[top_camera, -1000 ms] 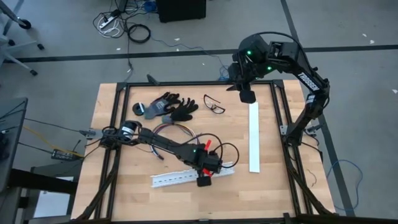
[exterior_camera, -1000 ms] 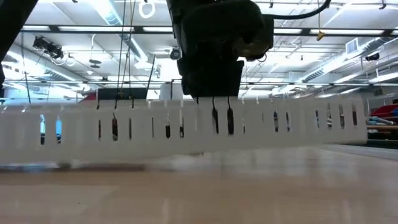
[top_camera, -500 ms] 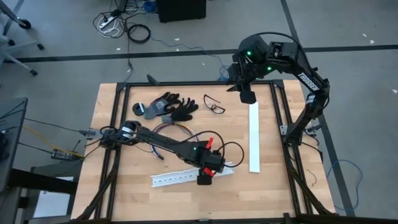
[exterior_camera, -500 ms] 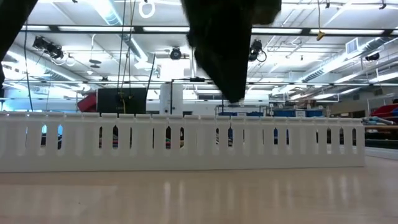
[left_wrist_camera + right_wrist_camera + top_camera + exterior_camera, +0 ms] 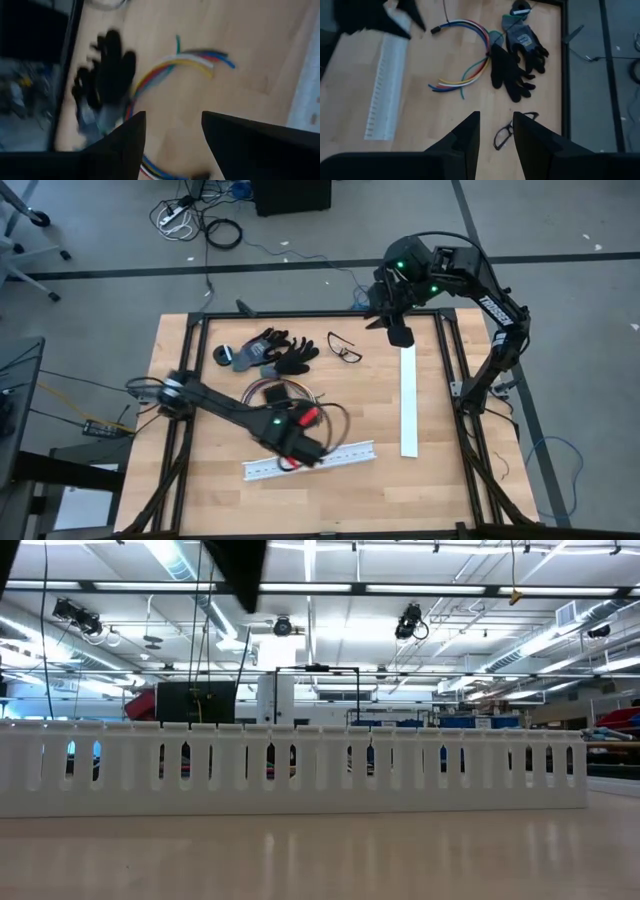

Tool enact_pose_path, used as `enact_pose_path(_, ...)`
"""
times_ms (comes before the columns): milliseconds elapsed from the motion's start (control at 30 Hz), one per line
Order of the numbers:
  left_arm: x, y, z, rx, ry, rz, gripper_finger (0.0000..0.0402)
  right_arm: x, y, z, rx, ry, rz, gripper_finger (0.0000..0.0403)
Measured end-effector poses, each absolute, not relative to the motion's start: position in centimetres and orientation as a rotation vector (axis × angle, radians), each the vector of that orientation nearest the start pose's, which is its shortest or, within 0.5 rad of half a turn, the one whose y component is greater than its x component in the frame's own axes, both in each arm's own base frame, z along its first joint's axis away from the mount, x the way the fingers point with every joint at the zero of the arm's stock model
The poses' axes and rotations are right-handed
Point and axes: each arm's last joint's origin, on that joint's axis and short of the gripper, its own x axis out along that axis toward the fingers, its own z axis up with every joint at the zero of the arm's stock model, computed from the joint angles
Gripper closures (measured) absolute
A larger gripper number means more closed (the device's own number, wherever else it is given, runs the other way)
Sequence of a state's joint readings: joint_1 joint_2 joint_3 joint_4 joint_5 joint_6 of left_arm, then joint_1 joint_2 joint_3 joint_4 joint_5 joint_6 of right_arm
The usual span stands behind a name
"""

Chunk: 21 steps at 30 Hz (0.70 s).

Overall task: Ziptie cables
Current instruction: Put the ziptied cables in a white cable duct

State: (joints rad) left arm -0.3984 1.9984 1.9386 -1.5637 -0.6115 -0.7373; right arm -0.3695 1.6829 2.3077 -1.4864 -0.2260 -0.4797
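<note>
So the left gripper (image 5: 292,450) is raised well up over the middle of the table (image 5: 200,490), right by the near slotted white strip (image 5: 340,457), and its fingers (image 5: 125,145) are spread apart with nothing between them. Through the left wrist view there's bare wood in the gap, and past it the cables (image 5: 170,67) fanning out in a curve of yellow, white, blue, red and green.

The cables (image 5: 285,392) lie loose on the wood in the middle of the table, curled in an arc just in front of the black gloves (image 5: 270,352). The right wrist view shows them nicely too: the coloured ends (image 5: 451,84) are splayed out next to the gloves (image 5: 517,60), not tied together. A pair of glasses (image 5: 345,350) sits just right of the gloves.

The right gripper (image 5: 398,332) hangs over the far right part of the table, above the far end of the second white strip (image 5: 409,405), which lies lengthwise. Its fingers (image 5: 465,135) stand a little apart and hold nothing.

In the low view, the slotted strip (image 5: 300,768) stands like a white fence across the whole picture.
</note>
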Motion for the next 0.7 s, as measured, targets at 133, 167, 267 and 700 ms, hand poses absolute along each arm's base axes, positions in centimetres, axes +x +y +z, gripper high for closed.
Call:
enact_pose_path(133,31.1,-11.6,29.2,0.011,1.225,0.743,0.0213,26.0,-9.2,48.5,-0.189,0.824,0.090,0.0292)
enact_pose_path(167,30.1,-11.2,28.9,-0.037,1.232,0.763,0.0213,26.0,-9.1,48.5,-0.186,0.825,0.096,0.0292)
enact_pose_path(267,27.4,-9.8,27.4,-0.204,1.210,0.744,0.0213,26.0,-8.9,48.4,-0.184,0.829,0.107,0.0292)
enact_pose_path(700,15.2,-2.1,22.4,-0.953,0.930,0.995,0.0213,27.0,-8.8,46.7,-0.159,0.880,0.161,0.0292)
